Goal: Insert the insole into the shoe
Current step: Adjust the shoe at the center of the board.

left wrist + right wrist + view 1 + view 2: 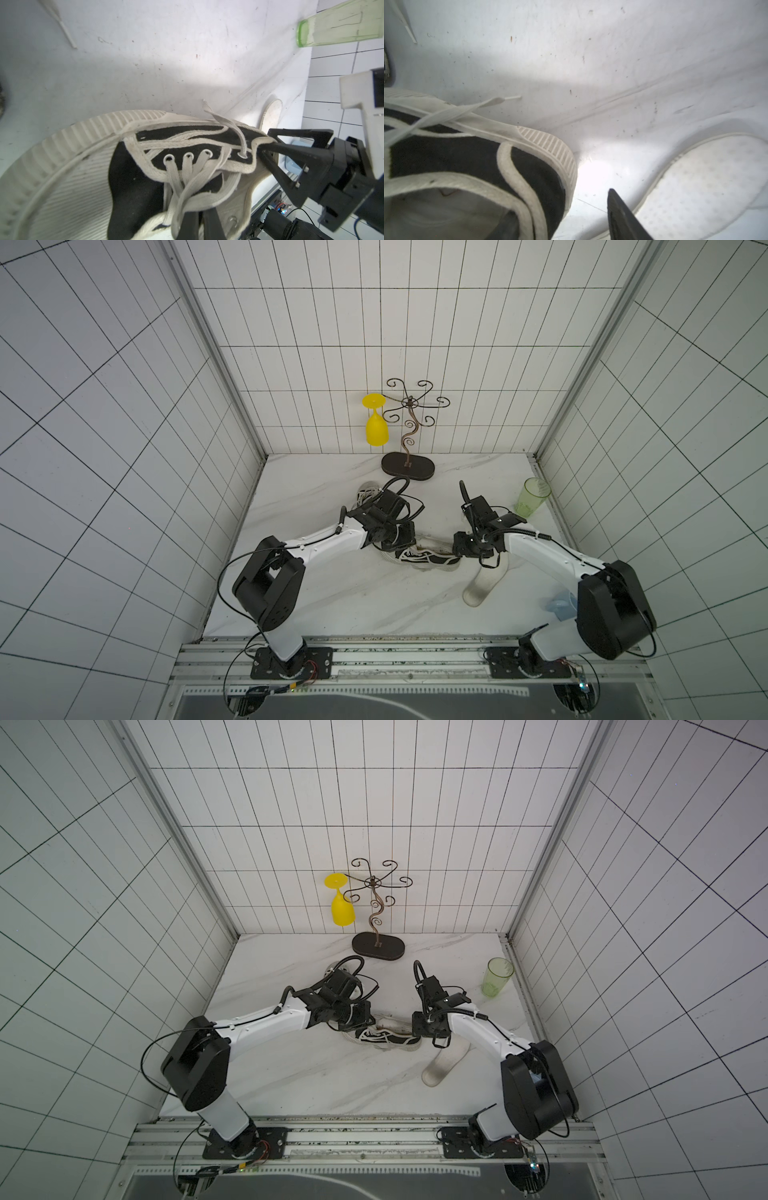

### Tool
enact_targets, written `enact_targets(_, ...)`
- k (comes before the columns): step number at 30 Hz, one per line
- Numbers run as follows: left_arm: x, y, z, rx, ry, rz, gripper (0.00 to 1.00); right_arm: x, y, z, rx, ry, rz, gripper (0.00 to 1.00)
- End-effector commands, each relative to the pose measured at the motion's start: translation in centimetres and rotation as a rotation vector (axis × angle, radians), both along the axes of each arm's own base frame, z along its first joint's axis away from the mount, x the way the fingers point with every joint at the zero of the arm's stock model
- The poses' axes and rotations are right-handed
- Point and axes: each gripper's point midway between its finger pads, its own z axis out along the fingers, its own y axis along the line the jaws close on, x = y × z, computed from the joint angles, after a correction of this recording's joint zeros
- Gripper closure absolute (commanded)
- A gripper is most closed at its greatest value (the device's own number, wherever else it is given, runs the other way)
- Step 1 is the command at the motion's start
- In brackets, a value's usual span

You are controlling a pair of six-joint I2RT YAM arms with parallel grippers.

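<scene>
White tiled walls boxed in the marble desk, and on it the insole lay flat and loose, partly under your right forearm. Its long axis ran slantwise, one end near the heel of the shoe, the other pointing toward the desk's front edge. That shoe lay crosswise between the arms, toe toward the left arm and heel toward the right, so the insole sat just beside the heel on the right arm's side.

Your right gripper was much the nearer. Its jaws stood partly apart astride the heel collar, one finger inside the opening and one outside with a gap showing, so it clamped nothing. Your left gripper was closed at the lace end, probably pinching the upper, and its wrist view showed the fingers at the laces.

To fetch the insole you would have needed to back the right gripper off the heel and swing it toward the front edge, where bare desk lay open. A second shoe behind the left gripper, a green cup by the right wall and a wire rack carrying a yellow goblet stood well apart.
</scene>
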Motion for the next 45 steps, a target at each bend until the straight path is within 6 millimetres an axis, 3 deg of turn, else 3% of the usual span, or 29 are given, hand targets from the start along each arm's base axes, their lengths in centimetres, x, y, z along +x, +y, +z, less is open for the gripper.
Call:
enact_targets(1,0.7,1.7,0.3,0.004,-0.024,0.062,1.00,1.8,-2.6,1.8,-0.105,-0.038,-0.037,0.50)
enact_targets(3,0.5,1.8,-0.2,0.003,-0.022,0.060,1.00,2.2,-1.7,1.5,-0.062,-0.035,-0.028,0.57)
enact_targets(7,0.4,2.4,-1.3,-0.003,-0.001,0.074,1.00,2.1,-0.5,-0.8,0.001,0.008,-0.023,0.87)
enact_targets(8,0.3,2.6,-1.7,-0.003,0.009,0.075,1.00,1.9,-0.4,-1.2,0.016,0.022,-0.025,0.88)
enact_targets(21,-0.2,8.8,-6.9,0.125,0.025,0.135,1.00,0.1,-2.5,-4.4,0.079,0.103,-0.099,0.95)
enact_targets(31,0.7,10.8,-8.3,0.132,0.051,0.208,1.00,-0.7,-3.9,-5.5,0.078,0.118,-0.148,0.99)
enact_targets(35,1.3,9.7,-7.4,0.125,0.020,0.157,1.00,-0.2,-2.8,-4.6,0.143,0.104,-0.144,0.99)
enact_targets(39,1.6,7.3,-5.7,0.129,-0.026,0.090,1.00,-0.1,0.2,-3.0,0.243,0.089,-0.104,0.97)
enact_targets(42,2.2,6.7,-5.7,0.117,-0.025,0.099,1.00,-0.5,1.8,-2.2,0.291,0.095,-0.085,0.95)
enact_targets(45,2.3,6.6,-6.2,0.126,-0.013,0.099,1.00,-0.8,1.7,-2.6,0.282,0.100,-0.088,0.94)
